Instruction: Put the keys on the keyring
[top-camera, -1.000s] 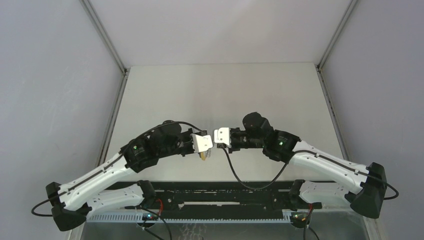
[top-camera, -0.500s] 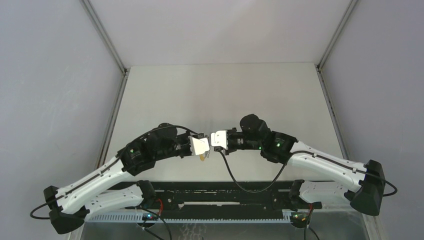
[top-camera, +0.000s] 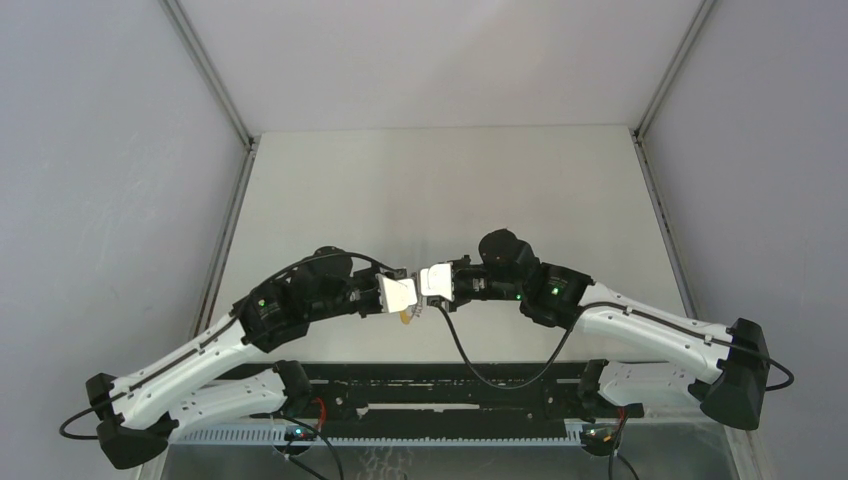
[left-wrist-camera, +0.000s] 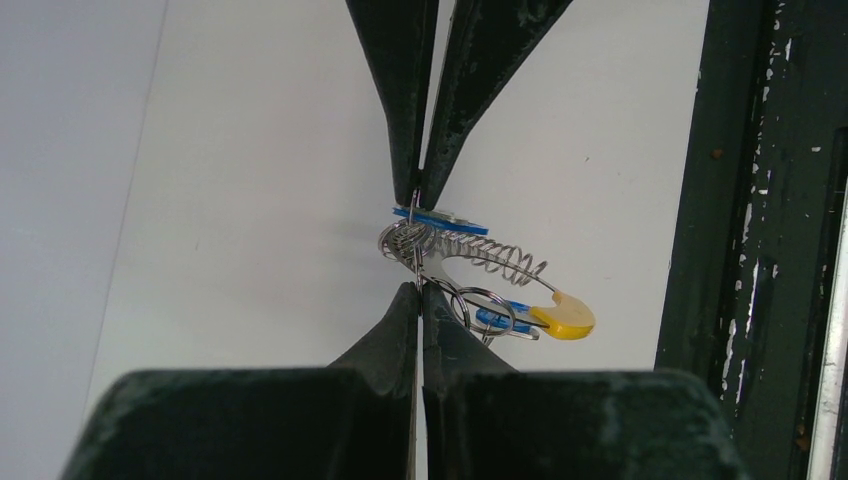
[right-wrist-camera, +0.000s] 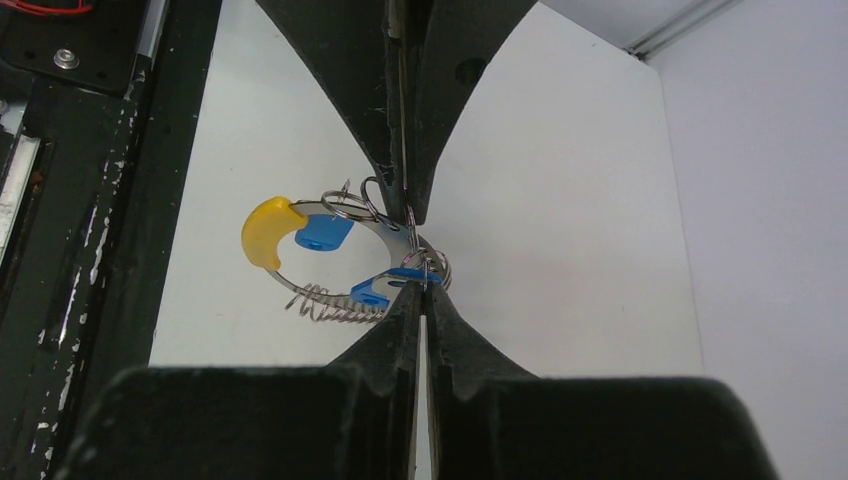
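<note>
Both grippers meet tip to tip above the near middle of the table. The keyring is a silvery loop with a coiled spring section and a yellow end. My left gripper is shut on a thin wire ring. From the opposite side my right gripper is shut on the thin wire ring of one blue-headed key, right at the loop. A second blue key hangs on the loop near the yellow end. From above, only the yellow end and part of the coiled spring of the keyring show below the grippers.
A black rail frame runs along the table's near edge, close beneath the keyring. Grey walls enclose the table on the left, right and back. The right arm's cable loops down toward the rail.
Both grippers have drifted slightly left over the last second. Each has stayed shut, with the keyring between them.
</note>
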